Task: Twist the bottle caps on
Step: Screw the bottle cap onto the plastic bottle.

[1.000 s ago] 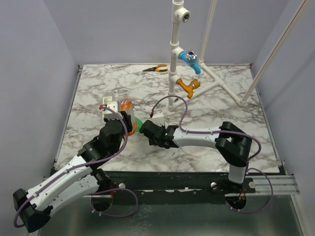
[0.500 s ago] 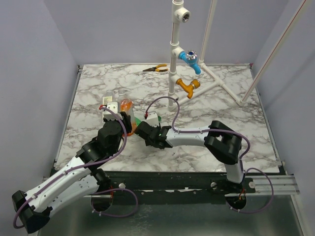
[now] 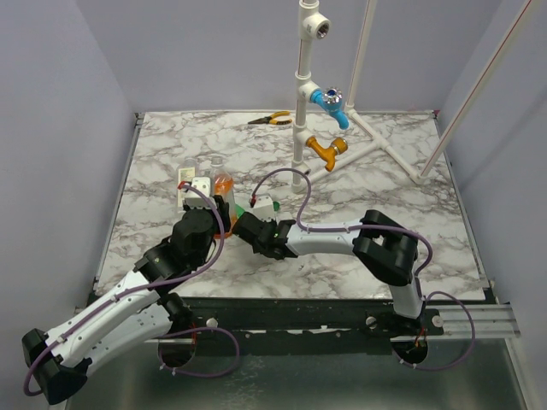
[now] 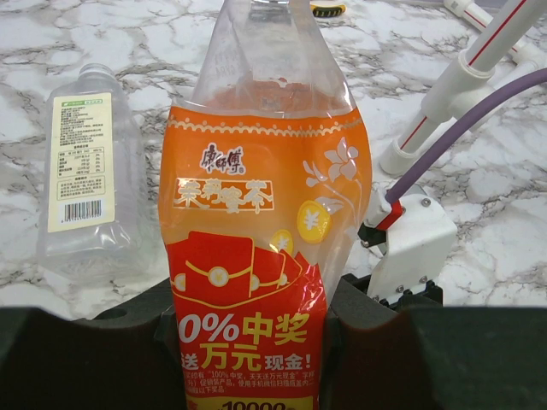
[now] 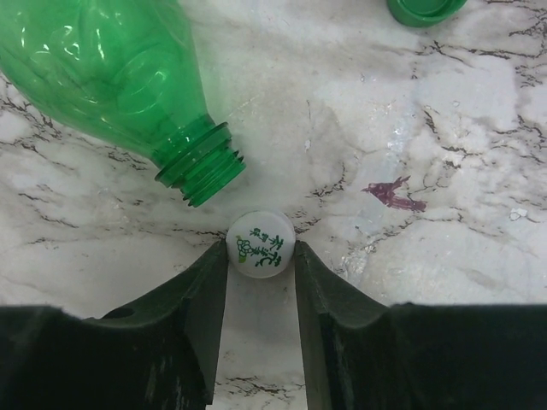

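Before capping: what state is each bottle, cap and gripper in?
Wide translucent orange plastic bottle: upright, clamped in left gripper.
Clear plastic bottle with pale label: lying down, free.
Slim green plastic bottle: lying down, uncapped.
Round white plastic cap: on table, pinched by right gripper.
Dark green cap: loose on table.

A green bottle (image 5: 111, 77) lies sideways on the marbled surface (image 3: 385, 196), a white cap (image 5: 261, 244) just off its mouth. A green cap (image 5: 423, 7) lies nearby, pliers (image 3: 270, 120) at the far edge.

white cap (image 5: 261, 244) lies near the open, toppled green bottle (image 5: 120, 81).
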Controlling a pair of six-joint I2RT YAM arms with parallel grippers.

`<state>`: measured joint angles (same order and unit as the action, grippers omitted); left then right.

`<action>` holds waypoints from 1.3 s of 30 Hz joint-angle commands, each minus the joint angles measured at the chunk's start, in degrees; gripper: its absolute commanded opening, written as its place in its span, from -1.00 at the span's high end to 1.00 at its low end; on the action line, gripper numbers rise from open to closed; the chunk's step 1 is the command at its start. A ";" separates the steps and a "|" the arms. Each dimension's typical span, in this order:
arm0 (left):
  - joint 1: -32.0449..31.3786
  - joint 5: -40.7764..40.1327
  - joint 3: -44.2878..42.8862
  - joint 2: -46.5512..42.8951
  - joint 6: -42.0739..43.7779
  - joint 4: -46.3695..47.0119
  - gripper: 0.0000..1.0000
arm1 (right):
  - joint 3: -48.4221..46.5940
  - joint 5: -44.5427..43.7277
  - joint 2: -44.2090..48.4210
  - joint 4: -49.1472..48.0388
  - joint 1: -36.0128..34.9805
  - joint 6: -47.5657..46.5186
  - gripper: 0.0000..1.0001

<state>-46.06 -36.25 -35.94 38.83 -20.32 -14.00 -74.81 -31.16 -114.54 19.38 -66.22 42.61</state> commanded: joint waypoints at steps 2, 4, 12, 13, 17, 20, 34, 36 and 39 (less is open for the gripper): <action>0.32 4.11 -0.43 -0.31 1.44 0.57 1.00 | 2.03 -2.85 1.02 1.18 -0.50 1.04 0.34; 0.36 5.44 -0.33 -0.17 2.70 0.87 1.00 | 2.85 -3.36 3.14 1.63 -0.54 1.35 0.47; 0.30 19.77 0.67 -2.11 15.09 3.85 1.00 | 6.94 1.06 21.46 10.05 -0.54 2.94 0.63; 0.33 20.53 0.86 -2.50 16.27 4.10 1.00 | 7.93 2.07 24.61 10.79 -0.54 3.01 0.63; 0.27 25.18 2.45 -4.37 18.02 5.75 1.00 | 8.82 6.21 33.28 15.69 -0.35 2.75 0.62; 0.34 31.06 5.23 -6.14 17.95 8.70 1.00 | 9.86 12.15 39.41 17.55 3.07 1.89 0.61; -0.36 48.12 7.65 -1.72 16.24 21.09 1.00 | 0.18 38.72 50.33 23.29 25.96 -8.95 0.58; -0.40 49.29 7.71 -0.87 15.84 22.62 1.00 | -2.59 40.02 50.38 24.41 26.48 -9.12 0.58; -0.72 50.87 8.06 0.18 14.48 26.15 1.00 | -7.09 43.15 49.58 26.34 26.57 -9.64 0.57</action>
<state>-46.24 9.52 -27.83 38.17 -4.23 4.25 -76.36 4.93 -64.95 41.19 -39.97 35.59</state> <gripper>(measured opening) 0.398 0.313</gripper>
